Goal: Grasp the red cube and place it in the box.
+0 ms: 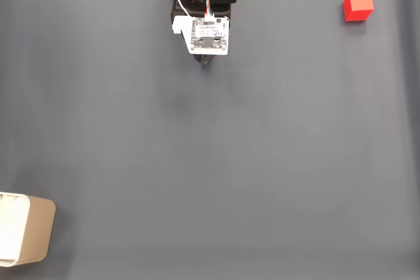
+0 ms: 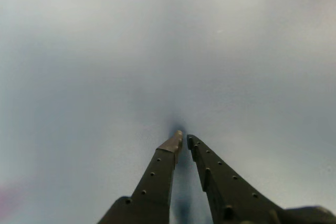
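The red cube (image 1: 358, 6) rests on the grey mat at the upper right of the fixed view. At the lower left edge stands the box (image 1: 26, 237), beige outside and white inside. The black arm comes in from the top centre with a white circuit board on it. My gripper (image 1: 207, 62) pokes out just below that board, far from both cube and box. In the wrist view the gripper (image 2: 184, 137) has its two dark fingers meeting at the tips, shut, with nothing between them and only blurred grey mat beyond.
The grey mat (image 1: 216, 162) covers the whole table. A bright strip marks its far edge along the top of the fixed view.
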Controlling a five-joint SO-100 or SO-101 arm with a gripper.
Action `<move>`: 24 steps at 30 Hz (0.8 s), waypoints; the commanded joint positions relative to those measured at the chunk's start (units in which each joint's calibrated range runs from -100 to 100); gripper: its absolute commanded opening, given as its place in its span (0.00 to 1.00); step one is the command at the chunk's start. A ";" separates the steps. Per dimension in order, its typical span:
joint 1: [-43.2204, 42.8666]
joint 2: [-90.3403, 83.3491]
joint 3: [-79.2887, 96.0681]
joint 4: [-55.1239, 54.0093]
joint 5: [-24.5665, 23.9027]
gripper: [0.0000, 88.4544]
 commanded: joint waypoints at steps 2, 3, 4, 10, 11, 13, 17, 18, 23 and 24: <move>-0.18 0.09 0.45 1.19 0.29 0.00; -0.18 0.09 0.45 1.19 0.29 0.00; -0.18 0.09 0.45 1.19 0.29 0.00; -0.11 0.09 0.45 1.19 0.29 0.00; -0.11 0.09 0.45 1.19 0.34 0.00; 0.03 0.09 0.45 1.52 1.81 0.00; 0.10 0.09 0.45 1.60 2.25 0.00; 0.10 0.09 0.45 1.60 2.25 0.00; 0.10 0.09 0.45 1.60 2.25 0.00; 0.10 0.09 0.45 1.60 2.25 0.00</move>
